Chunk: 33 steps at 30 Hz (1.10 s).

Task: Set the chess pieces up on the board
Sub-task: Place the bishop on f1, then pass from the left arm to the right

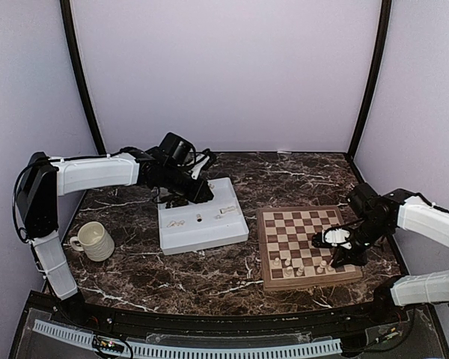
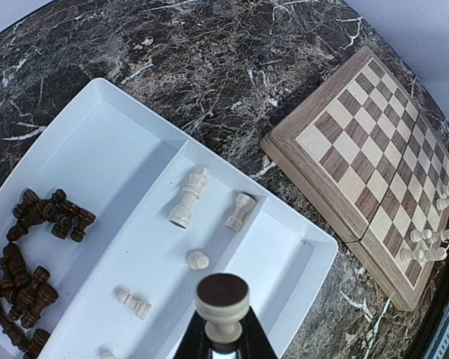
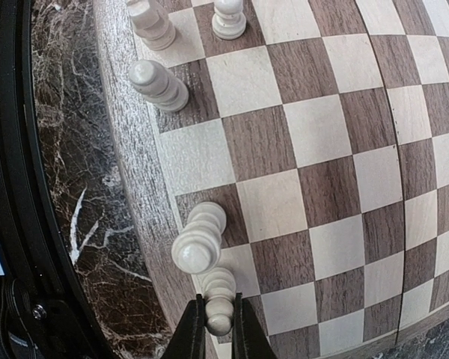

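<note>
My left gripper (image 2: 223, 334) hangs above the white divided tray (image 2: 97, 172), shut on the stem of a cream piece (image 2: 222, 298) whose dark felt base faces the camera. Loose cream pieces (image 2: 188, 198) lie in the tray's middle compartment, and dark brown pieces (image 2: 30, 254) are heaped in the left one. My right gripper (image 3: 218, 323) is shut on a cream pawn (image 3: 219, 295) standing at the near edge of the board (image 3: 314, 127). Another cream piece (image 3: 197, 239) stands close to it. In the top view the board (image 1: 308, 224) lies on the right, with my right gripper (image 1: 340, 259) at its near right corner.
A cream ribbed mug (image 1: 95, 241) stands at the left of the marble table (image 1: 209, 277). The tray (image 1: 209, 233) lies between mug and board, with my left gripper (image 1: 203, 194) over it. Several cream pieces (image 1: 286, 265) stand along the board's near rows. Booth walls close in the sides and back.
</note>
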{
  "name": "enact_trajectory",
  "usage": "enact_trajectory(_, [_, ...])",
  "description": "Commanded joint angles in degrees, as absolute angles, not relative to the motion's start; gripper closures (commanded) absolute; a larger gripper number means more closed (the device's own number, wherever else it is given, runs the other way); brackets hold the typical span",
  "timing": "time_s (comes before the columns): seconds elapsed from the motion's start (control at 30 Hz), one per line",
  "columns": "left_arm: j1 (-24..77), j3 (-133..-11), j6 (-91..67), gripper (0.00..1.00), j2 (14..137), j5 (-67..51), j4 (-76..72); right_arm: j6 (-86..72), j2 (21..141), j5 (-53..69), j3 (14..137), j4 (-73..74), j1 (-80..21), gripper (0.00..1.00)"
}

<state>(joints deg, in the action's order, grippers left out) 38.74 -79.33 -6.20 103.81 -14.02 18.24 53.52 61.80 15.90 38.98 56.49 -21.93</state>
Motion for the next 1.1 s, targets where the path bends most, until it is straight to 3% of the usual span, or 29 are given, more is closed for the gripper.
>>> enact_trajectory(0.0, [38.44,-79.36,-5.28,1.00,102.04,-13.70,20.06,53.45,62.22,16.53,38.00,54.68,-22.82,0.95])
enact_trajectory(0.4, [38.45,-79.63,-5.19,1.00,102.51,-14.30,20.43,53.53,62.08,14.90,37.09,54.79,-23.21,0.91])
enact_trajectory(0.67, [38.44,-79.95,-5.19,1.00,102.87,-14.79,20.79,53.76,60.36,14.27,38.25,56.80,-23.29,0.72])
enact_trajectory(0.97, [38.47,-83.03,-3.23,1.00,104.75,-19.85,24.91,56.51,62.50,16.10,51.78,66.51,-22.05,0.65])
enact_trajectory(1.07, [38.47,-84.13,-3.10,1.00,105.94,-26.37,25.68,54.13,65.14,16.09,56.71,60.41,-22.29,0.66])
